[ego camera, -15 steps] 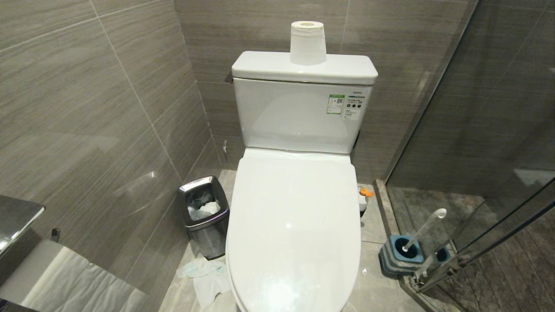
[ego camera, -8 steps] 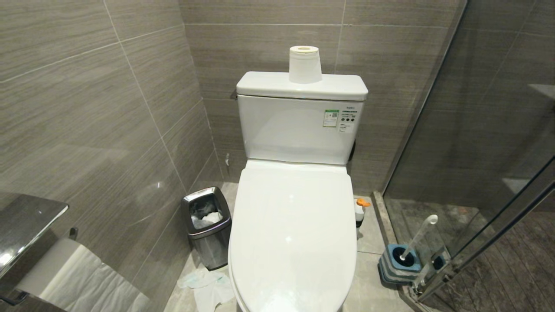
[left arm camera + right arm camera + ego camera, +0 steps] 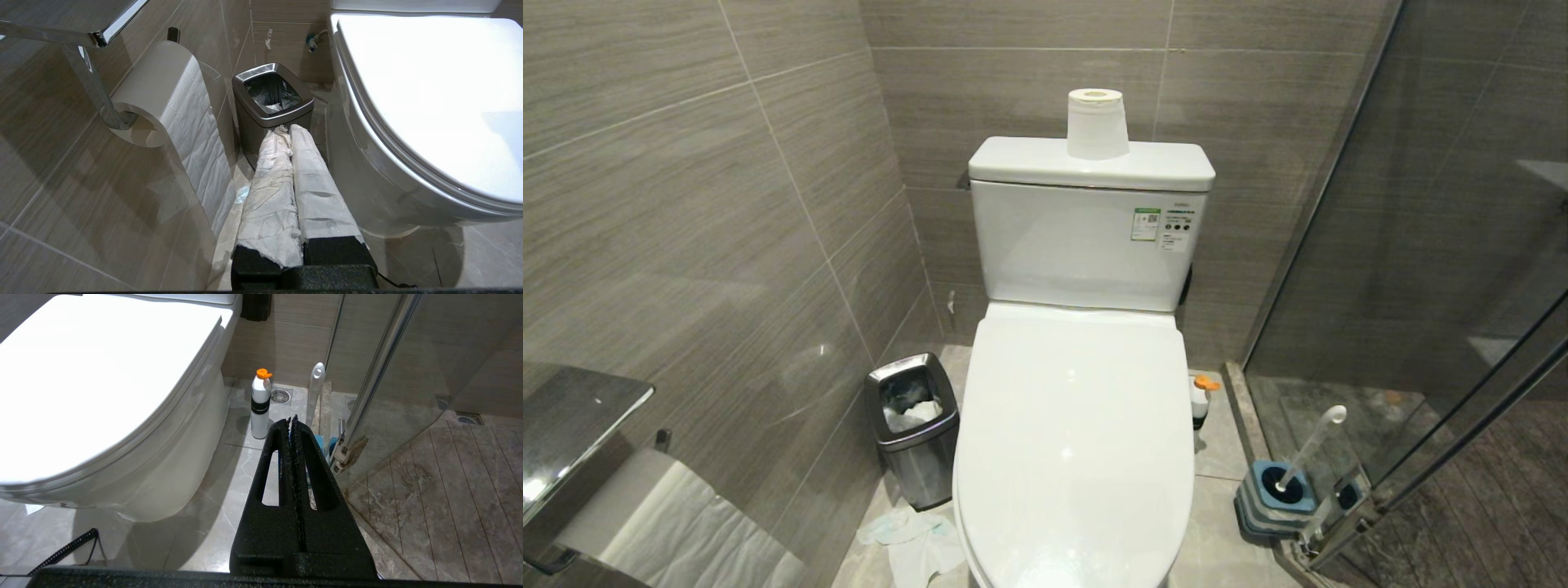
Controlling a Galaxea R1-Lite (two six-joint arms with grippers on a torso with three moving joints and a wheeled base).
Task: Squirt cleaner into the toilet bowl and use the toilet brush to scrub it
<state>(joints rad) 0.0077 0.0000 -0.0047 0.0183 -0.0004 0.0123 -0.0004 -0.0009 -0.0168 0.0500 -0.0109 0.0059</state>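
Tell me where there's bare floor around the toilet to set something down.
Best patch: the tile between the toilet, the cleaner bottle and the toilet brush holder. The other side is crowded: the steel bin stands close to the bowl, with crumpled tissue on the floor before it.

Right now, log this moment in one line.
toilet bowl: lid down | cleaner: floor, untouched | toilet brush: in holder | both jaws shut, empty

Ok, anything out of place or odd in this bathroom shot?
Yes: crumpled tissue lies on the floor between the steel bin and the toilet bowl, not in the bin. The left gripper has its fingers wrapped in white paper. The toilet lid is down.
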